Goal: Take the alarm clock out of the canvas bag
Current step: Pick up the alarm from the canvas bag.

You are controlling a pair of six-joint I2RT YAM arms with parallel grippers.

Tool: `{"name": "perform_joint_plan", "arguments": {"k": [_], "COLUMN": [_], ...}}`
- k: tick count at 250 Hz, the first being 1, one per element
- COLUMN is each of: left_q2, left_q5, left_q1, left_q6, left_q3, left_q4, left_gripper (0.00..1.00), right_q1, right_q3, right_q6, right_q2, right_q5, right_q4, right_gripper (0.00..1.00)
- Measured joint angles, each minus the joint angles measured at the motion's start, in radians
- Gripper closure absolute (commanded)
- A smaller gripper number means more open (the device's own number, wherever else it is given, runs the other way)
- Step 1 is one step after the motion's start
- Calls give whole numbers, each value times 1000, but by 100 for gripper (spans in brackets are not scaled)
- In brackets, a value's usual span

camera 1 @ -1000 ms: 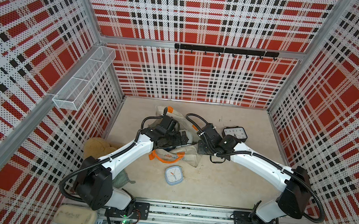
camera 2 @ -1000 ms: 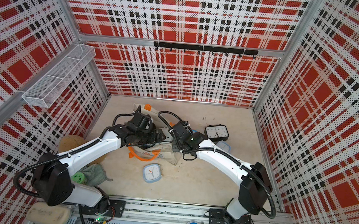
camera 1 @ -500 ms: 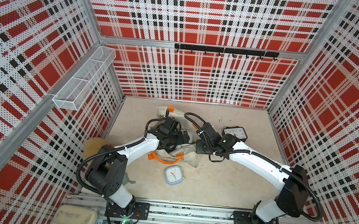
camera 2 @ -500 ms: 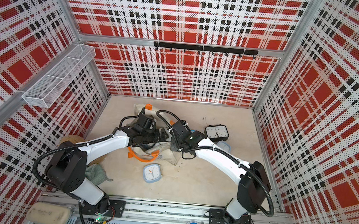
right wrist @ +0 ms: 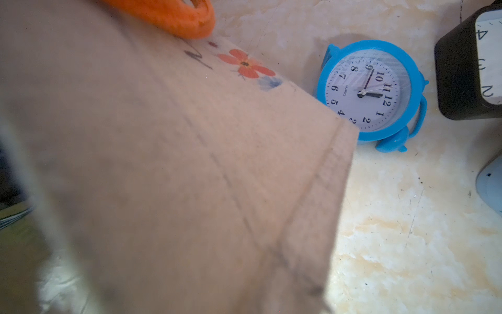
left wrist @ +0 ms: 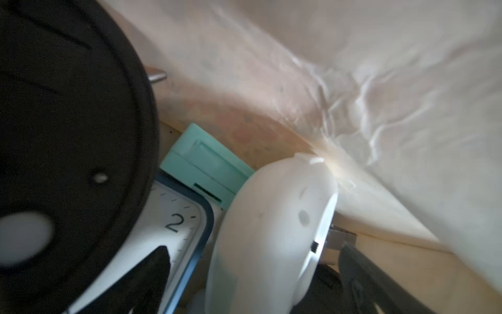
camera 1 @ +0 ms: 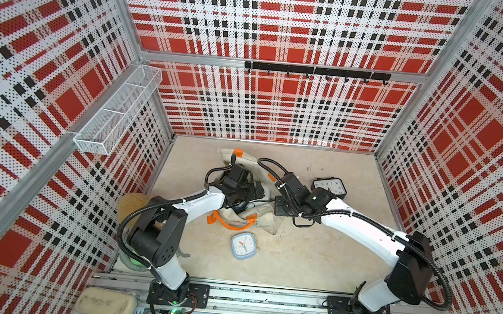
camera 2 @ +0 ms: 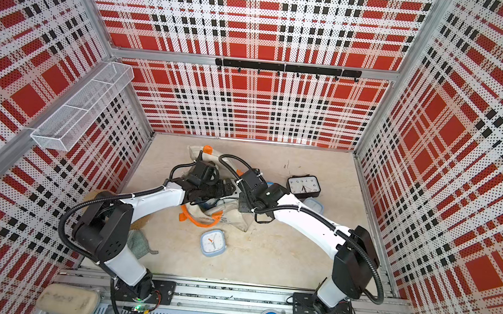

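The cream canvas bag [camera 1: 264, 220] with orange handles lies crumpled mid-table in both top views. My left gripper [camera 1: 254, 192] reaches into its mouth. In the left wrist view, under the bag's cloth [left wrist: 380, 81], lie a black round alarm clock [left wrist: 68, 122], a blue-rimmed square one [left wrist: 176, 225], a mint one [left wrist: 206, 163] and a white round one [left wrist: 271, 231]. The left gripper [left wrist: 254, 247] is open, with the white clock between its dark fingers [left wrist: 152, 271]. My right gripper [camera 1: 280, 206] is shut on the bag's edge, and lifted cloth [right wrist: 163, 163] hides its jaws.
Outside the bag, a black rectangular clock [camera 1: 330, 187] stands at the back right. A pale blue square clock [camera 1: 244, 245] lies in front, and a blue round clock [right wrist: 369, 92] lies beside the bag. A wire basket [camera 1: 115, 119] hangs on the left wall. A tan pad [camera 1: 132, 206] sits by the left arm.
My left arm has folded in at the elbow, and its gripper has moved lower into the bag. The right arm and the bag have barely moved.
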Motion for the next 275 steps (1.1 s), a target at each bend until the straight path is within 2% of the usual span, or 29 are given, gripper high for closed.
{"name": "perform_joint_plan", "arguments": {"k": [31,77,180,275], "left_q2": [26,28,5,-117], "left_q5": [13,20,-19,-43], "left_q1": [-5,-20,-40,0], "left_q6": [-6,-5,-11,30], "left_q3": [1,6,6,6], "left_q4": [30,76,83,27], "left_gripper": [16,37,49,52], "right_q1": [0,0,0,0], "right_q3": [0,0,16,39], "right_q6": [-3,-7,-8,-9], "right_q2": [5,21,36,43], "right_q5": [-1,0,0,1], "right_q4": [3,5,-4,-27], "right_gripper": [100,100,100,100]}}
